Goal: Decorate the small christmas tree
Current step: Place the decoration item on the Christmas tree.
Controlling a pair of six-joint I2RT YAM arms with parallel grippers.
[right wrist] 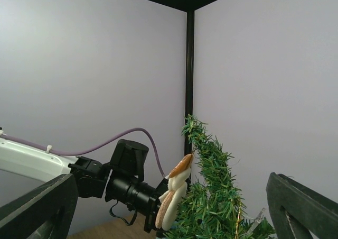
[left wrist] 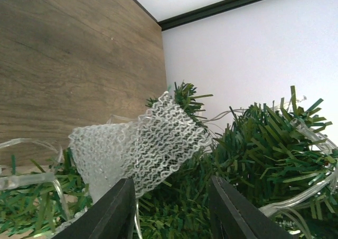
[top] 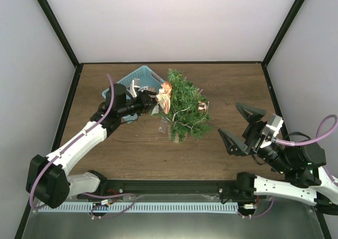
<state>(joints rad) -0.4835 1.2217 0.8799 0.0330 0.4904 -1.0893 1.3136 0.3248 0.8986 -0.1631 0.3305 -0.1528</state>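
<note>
Left pincer (top: 154,99) sits upper middle in the overhead shot, nose up against the tree (top: 185,109) beside a tan hanging figure (top: 166,97). The tree stands mid-table, just right of a blue basket (top: 134,80). Over at the right edge, the right pincer (top: 228,118) is spread wide, holding nothing, well apart from the tree.

Left wrist cam: its fingers (left wrist: 113,212) poke up from the bottom edge with a gap between them, nothing pinched. A white mesh piece (left wrist: 142,149) lies on the green branches (left wrist: 264,144) just above the left one; can't tell if they touch.

Right wrist cam: its fingers (right wrist: 37,207) fill the bottom corners, far apart. The tree is at lower middle, with the figure on its left side and the left arm (right wrist: 31,162) reaching in from the left edge.
</note>
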